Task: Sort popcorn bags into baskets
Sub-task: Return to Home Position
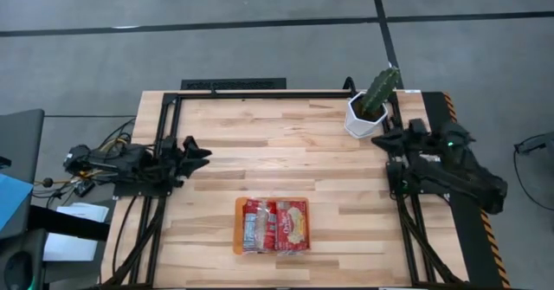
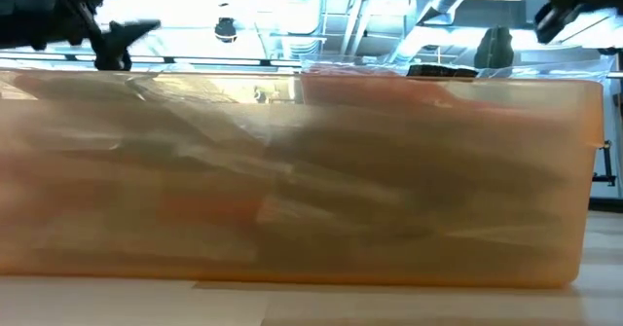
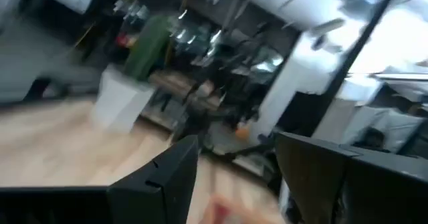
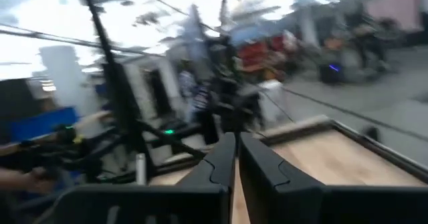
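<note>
High view: orange tray (image 1: 236, 230) sits on the wooden table (image 1: 286, 143) near its front edge, roughly centre. The popcorn bags (image 1: 275, 224) lie packed inside it, red ones with a yellowish picture on one side, red and silver-blue ones on the other, overlapping, so no exact count. Nothing loose on the table around it.

Left gripper (image 1: 201, 152) is at the table's left edge, well apart from the tray. Right gripper (image 1: 379, 138) is at the right edge, just beside the white pot (image 1: 357, 119) with the cactus (image 1: 382, 88). Both empty.

Low view only gives the tray's translucent long wall filling the picture, bags as blurred layers behind it; arm parts dark at the top corners, cactus top behind the far rim. No finger state from here.

Left wrist view settles it for the left: fingers (image 3: 167, 177) about half open, a clear gap, holding nothing; pot and cactus across the table, which the right wrist view lacks.

Right wrist view: fingers (image 4: 222, 160) pressed together, a thin seam between, nothing in them. Tray not visible there.
</note>
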